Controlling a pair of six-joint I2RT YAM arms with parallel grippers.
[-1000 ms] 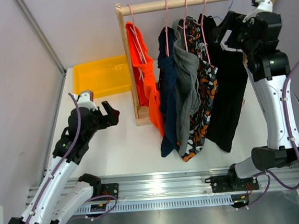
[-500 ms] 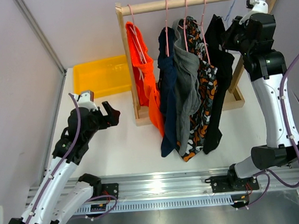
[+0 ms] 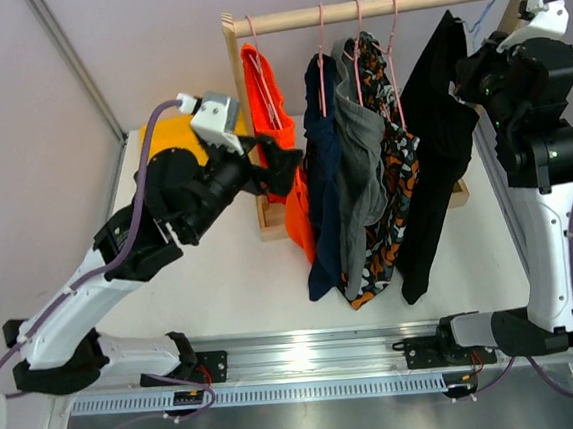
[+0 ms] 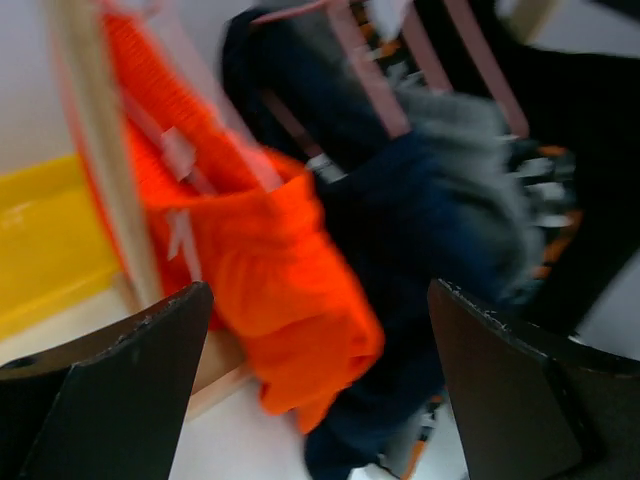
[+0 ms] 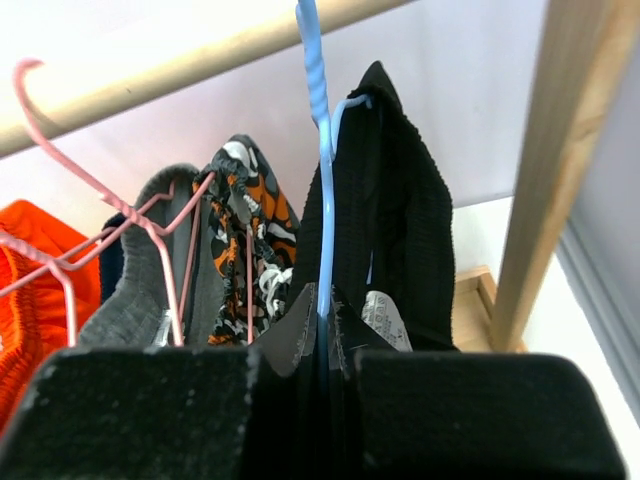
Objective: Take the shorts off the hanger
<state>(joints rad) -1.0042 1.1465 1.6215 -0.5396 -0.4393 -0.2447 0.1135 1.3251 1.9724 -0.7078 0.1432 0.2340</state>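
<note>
Several shorts hang on a wooden rod (image 3: 389, 5): bright orange shorts (image 3: 270, 116), navy (image 3: 319, 182), grey (image 3: 361, 168), patterned (image 3: 396, 180) and black shorts (image 3: 440, 151). My right gripper (image 5: 325, 300) is shut on the wire of the blue hanger (image 5: 322, 180) that carries the black shorts (image 5: 385, 190); these hang slanted toward the rod's right end. In the top view the right gripper (image 3: 472, 58) sits against the black fabric. My left gripper (image 3: 277, 165) is open beside the orange shorts' lower part. The orange shorts (image 4: 270, 270) lie just beyond the left gripper (image 4: 320, 370).
Pink hangers (image 5: 60, 270) carry the other shorts. The rack's right post (image 5: 545, 170) stands close beside my right gripper, its left post (image 4: 100, 150) near my left fingers. A yellow bin (image 3: 164, 135) sits behind the left arm. The rack's wooden base (image 3: 273, 228) rests on the white table.
My left arm has swung up and right from the table's left side to the orange shorts. My right gripper shut on the blue hanger and drew it up and right; the black shorts slanted.
</note>
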